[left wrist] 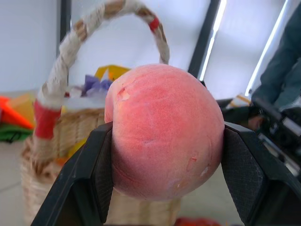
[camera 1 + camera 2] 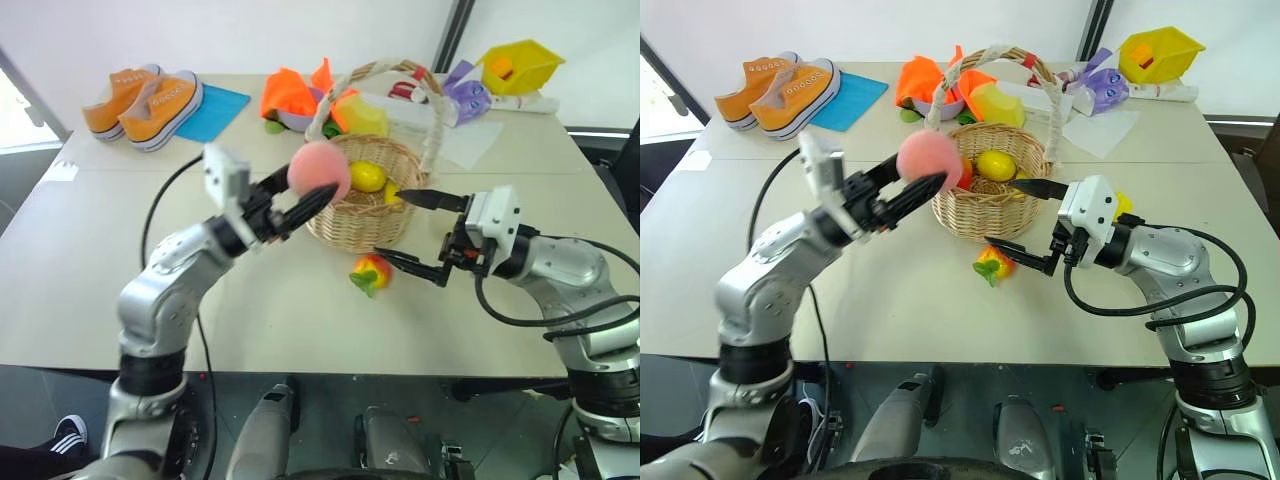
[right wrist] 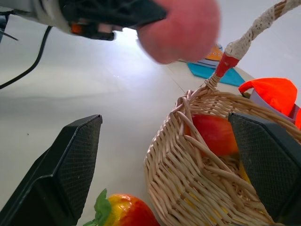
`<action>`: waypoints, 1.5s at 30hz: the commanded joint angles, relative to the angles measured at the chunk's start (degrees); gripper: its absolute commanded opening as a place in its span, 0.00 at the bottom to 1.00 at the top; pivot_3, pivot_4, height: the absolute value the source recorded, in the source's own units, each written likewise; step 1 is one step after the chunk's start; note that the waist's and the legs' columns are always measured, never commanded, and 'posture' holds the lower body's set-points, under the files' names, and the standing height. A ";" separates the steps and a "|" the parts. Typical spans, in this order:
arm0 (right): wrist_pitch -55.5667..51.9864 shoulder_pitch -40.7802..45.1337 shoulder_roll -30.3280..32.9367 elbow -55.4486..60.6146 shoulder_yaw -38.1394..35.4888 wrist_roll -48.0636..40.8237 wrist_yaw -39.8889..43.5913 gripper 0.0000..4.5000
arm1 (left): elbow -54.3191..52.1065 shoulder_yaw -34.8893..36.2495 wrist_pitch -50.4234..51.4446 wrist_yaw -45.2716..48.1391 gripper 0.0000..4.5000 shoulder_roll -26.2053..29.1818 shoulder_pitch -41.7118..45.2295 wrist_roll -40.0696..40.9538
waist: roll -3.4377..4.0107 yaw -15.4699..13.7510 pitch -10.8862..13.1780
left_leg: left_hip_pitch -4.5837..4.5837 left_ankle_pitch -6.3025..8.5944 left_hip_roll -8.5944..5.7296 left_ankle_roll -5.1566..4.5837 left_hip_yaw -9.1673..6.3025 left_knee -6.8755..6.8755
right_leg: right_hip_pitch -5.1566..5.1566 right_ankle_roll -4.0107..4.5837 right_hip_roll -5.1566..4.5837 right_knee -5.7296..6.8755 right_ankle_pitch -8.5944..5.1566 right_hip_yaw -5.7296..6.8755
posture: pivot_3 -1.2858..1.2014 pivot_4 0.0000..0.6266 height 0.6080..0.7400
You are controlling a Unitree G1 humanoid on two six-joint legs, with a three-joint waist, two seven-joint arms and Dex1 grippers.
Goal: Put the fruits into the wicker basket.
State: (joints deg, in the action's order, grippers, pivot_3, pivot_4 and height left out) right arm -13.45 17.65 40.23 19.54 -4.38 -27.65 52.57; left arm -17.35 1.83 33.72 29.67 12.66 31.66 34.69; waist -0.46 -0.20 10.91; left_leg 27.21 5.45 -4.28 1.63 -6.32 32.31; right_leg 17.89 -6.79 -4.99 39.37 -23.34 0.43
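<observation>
- Head views: carrying the peach (image 2: 319, 171), pinched in the left tool (image 2: 300, 205), raised beside the near-left rim of the basket (image 2: 362, 215) on the table (image 2: 280, 310).
- Holding a lemon (image 2: 367, 176) and a red apple (image 2: 964, 172) inside the basket already; lying on the table just in front of it, a red-yellow fruit (image 2: 371, 272) with a green leaf.
- Waiting with the right tool (image 2: 412, 232) spread wide, one finger near the basket's rim, the other just beside the red-yellow fruit, gripping nothing.
- Judging the step: delivering the peach; needing next a short carry over the rim, clear of the tall handle, then a release. Judging the red-yellow fruit as next for the right tool.
- Left wrist view: pressing both black, textured pads (image 1: 240, 165) against the matte, fuzzy-looking, round peach; rising behind, the arched handle wrapped in white cord with red bands.
- Right wrist view: showing tight tan wicker weave, rigid and ribbed; glossy, smooth red apple inside; glossy red-yellow fruit at the basket's foot, between the spread fingers.
</observation>
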 commanded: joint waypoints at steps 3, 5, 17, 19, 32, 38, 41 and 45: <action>2.32 -2.30 1.48 -0.68 -5.14 1.83 -1.50 1.00 | 13.51 -8.00 -5.28 -5.08 0.60 -8.09 8.57 -9.67 | -0.04 -0.45 0.00 | 0.00 0.02 -0.04 -0.04 0.04 0.07 | -0.09 -0.07 -0.02 -0.09 0.04 0.00 | 0.52 0.24 1.00; 2.41 -3.34 2.18 -0.72 -6.65 2.11 -1.84 1.00 | 16.76 -8.45 -7.65 -5.44 0.60 -9.62 9.88 -11.53 | -0.04 -0.22 0.00 | 0.01 0.02 -0.04 -0.03 0.08 0.05 | -0.08 -0.07 -0.04 -0.10 0.04 -0.01 | 0.52 0.24 1.00; 2.37 -6.35 2.60 0.60 -9.72 3.12 -3.62 1.00 | 21.01 -8.38 -12.72 -4.63 0.99 -12.51 11.00 -14.37 | -0.04 0.82 0.00 | 0.01 -0.10 -0.01 0.15 0.07 -0.01 | -0.04 -0.07 -0.03 -0.07 0.04 0.01 | 0.52 0.24 1.00; 2.45 -5.87 2.54 0.23 -9.42 3.16 -3.57 1.00 | 17.52 -8.86 -11.89 -2.88 0.99 -11.46 9.34 -13.74 | -0.03 0.89 0.00 | 0.01 -0.11 -0.01 0.17 0.07 -0.01 | -0.04 -0.07 -0.03 -0.07 0.04 0.01 | 0.52 0.24 1.00; -9.59 -5.53 -0.38 8.23 3.21 -1.42 -3.70 1.00 | -11.71 10.33 -2.89 23.79 0.99 24.21 -19.12 5.59 | 0.09 1.37 -0.04 | -0.16 0.01 0.13 0.00 0.07 -0.29 | 0.03 0.06 0.04 -0.06 0.01 -0.15 | 0.52 0.24 1.00; -4.97 -4.96 -0.45 0.19 8.62 7.75 -3.51 1.00 | -15.82 11.81 -8.52 28.11 0.99 27.94 -31.07 4.13 | 0.03 -0.81 -0.06 | -0.08 0.05 -0.01 -0.02 0.06 -0.20 | 0.31 0.11 -0.16 -0.22 0.03 -0.26 | 0.52 0.24 1.00; -3.05 -4.02 -1.83 -3.19 10.14 10.16 -3.64 1.00 | -16.43 10.26 -10.75 27.09 0.99 26.89 -32.81 2.45 | 0.03 -0.75 -0.07 | -0.06 0.07 0.00 0.02 0.06 -0.20 | 0.33 0.16 -0.25 -0.25 0.04 -0.26 | 0.52 0.24 1.00; 1.66 -2.04 -3.54 -8.01 13.76 16.52 -4.67 1.00 | -16.91 8.75 -12.43 25.37 0.99 25.34 -34.44 1.08 | 0.05 0.00 -0.08 | -0.06 0.04 0.10 -0.03 0.13 -0.30 | 0.43 0.12 -0.19 -0.22 0.06 -0.26 | 0.52 0.24 1.00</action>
State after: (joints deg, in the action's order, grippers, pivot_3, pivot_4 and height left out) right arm -14.37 14.54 37.22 11.74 8.62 -13.12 48.15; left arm -32.12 10.87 22.92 55.73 38.20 -2.02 36.16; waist -0.41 -0.20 10.84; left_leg 27.14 5.49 -4.18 1.59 -6.19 31.99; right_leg 18.32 -6.66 -5.15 39.16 -23.28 0.17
